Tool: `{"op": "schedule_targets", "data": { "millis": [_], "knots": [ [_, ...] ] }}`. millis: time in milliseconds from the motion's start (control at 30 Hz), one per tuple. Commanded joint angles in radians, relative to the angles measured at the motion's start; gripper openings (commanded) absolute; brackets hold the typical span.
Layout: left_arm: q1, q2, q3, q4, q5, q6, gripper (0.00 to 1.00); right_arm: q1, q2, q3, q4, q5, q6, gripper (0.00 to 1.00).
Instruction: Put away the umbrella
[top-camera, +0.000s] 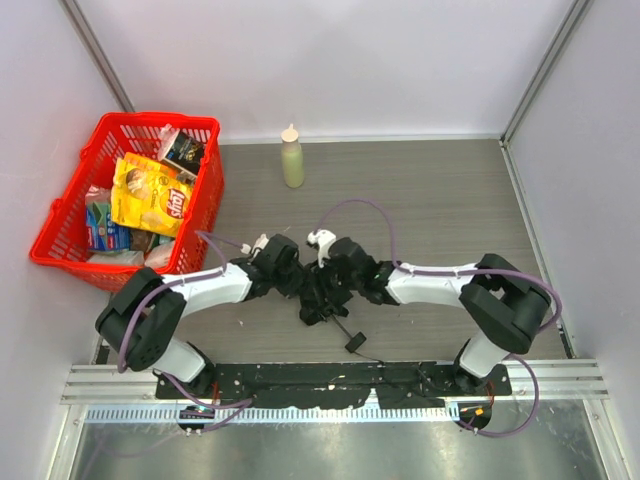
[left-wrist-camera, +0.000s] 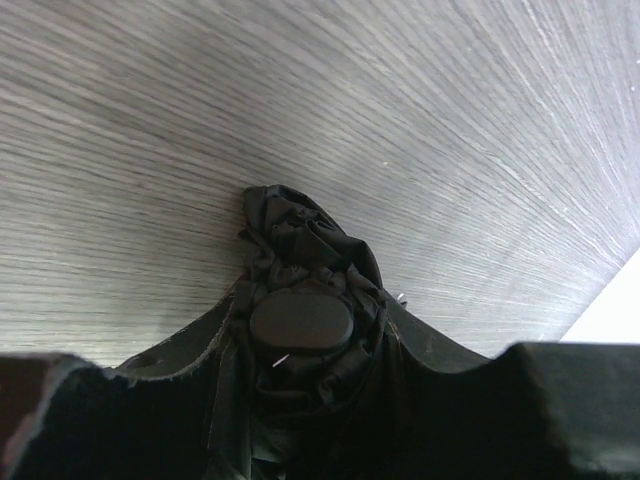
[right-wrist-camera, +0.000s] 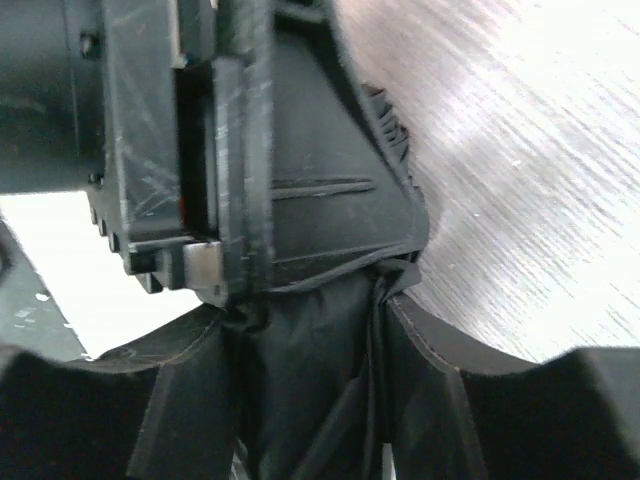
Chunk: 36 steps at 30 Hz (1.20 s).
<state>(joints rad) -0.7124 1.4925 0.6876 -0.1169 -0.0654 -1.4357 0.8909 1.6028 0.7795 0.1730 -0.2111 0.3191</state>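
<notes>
Both arms reach from their bases toward the middle of the bench (top-camera: 450, 190) and bend inward at the elbow, so that the two wrists meet almost nose to nose. The umbrella (top-camera: 318, 298) lies there as a dark folded bundle between them. Its small handle (top-camera: 356, 342) rests on the bench a little nearer to the bases, joined by a thin shaft.

The left gripper (top-camera: 300, 284) comes in low from the left. In its wrist view the fingers (left-wrist-camera: 90, 420) are clamped on the crumpled fabric around the round cap (left-wrist-camera: 300, 322).

The right gripper (top-camera: 332, 288) comes in from the opposite side. Its fingers (right-wrist-camera: 540, 420) press on the black fabric, and the left gripper's body is just beside them.
</notes>
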Motion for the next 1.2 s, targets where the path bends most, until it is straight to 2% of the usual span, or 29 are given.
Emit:
{"op": "schedule_targets", "data": {
  "millis": [0, 167, 333, 367, 400, 433, 667, 700, 733, 833, 867, 900, 967, 1167],
  "knots": [
    [-0.002, -0.014, -0.005, 0.068, -0.04, -0.015, 0.0, 0.112, 0.055, 0.038, -0.098, 0.267, -0.081, 0.58],
    [-0.002, 0.008, -0.04, 0.111, -0.033, -0.031, 0.0, 0.16, 0.158, 0.052, -0.121, 0.416, -0.031, 0.63],
    [-0.001, 0.009, -0.089, 0.186, -0.017, -0.051, 0.0, 0.183, 0.239, 0.041, -0.09, 0.444, 0.024, 0.64],
    [-0.001, 0.003, -0.097, 0.189, -0.023, -0.049, 0.0, 0.183, 0.252, 0.037, -0.08, 0.434, 0.029, 0.51],
    [-0.001, -0.012, -0.099, 0.181, -0.03, -0.045, 0.0, 0.183, 0.256, 0.035, -0.076, 0.432, 0.037, 0.19],
    [-0.001, -0.023, -0.097, 0.174, -0.037, -0.039, 0.0, 0.183, 0.253, 0.026, -0.061, 0.435, 0.049, 0.01],
    [0.001, -0.11, -0.08, 0.125, -0.065, 0.029, 0.01, 0.174, 0.088, -0.074, 0.114, 0.351, 0.061, 0.01],
    [0.001, -0.123, -0.077, 0.12, -0.068, 0.041, 0.05, 0.168, 0.076, -0.085, 0.12, 0.323, 0.073, 0.01],
    [-0.001, -0.135, -0.074, 0.12, -0.071, 0.049, 0.16, 0.157, 0.045, -0.089, 0.135, 0.312, 0.077, 0.01],
    [0.001, -0.204, -0.071, 0.068, -0.102, 0.089, 0.53, 0.119, -0.013, -0.126, 0.181, 0.233, 0.109, 0.01],
    [-0.001, -0.225, -0.068, 0.045, -0.118, 0.106, 0.64, 0.085, -0.036, -0.132, 0.2, 0.157, 0.118, 0.01],
    [-0.001, -0.251, -0.068, 0.03, -0.132, 0.127, 0.82, 0.06, -0.047, -0.152, 0.215, 0.129, 0.142, 0.01],
    [0.001, -0.296, -0.066, 0.013, -0.14, 0.162, 0.99, -0.006, -0.078, -0.187, 0.282, 0.015, 0.187, 0.01],
    [0.004, -0.308, -0.045, 0.091, -0.039, 0.224, 0.99, -0.127, -0.141, -0.209, 0.402, -0.226, 0.258, 0.01]
  ]
}}
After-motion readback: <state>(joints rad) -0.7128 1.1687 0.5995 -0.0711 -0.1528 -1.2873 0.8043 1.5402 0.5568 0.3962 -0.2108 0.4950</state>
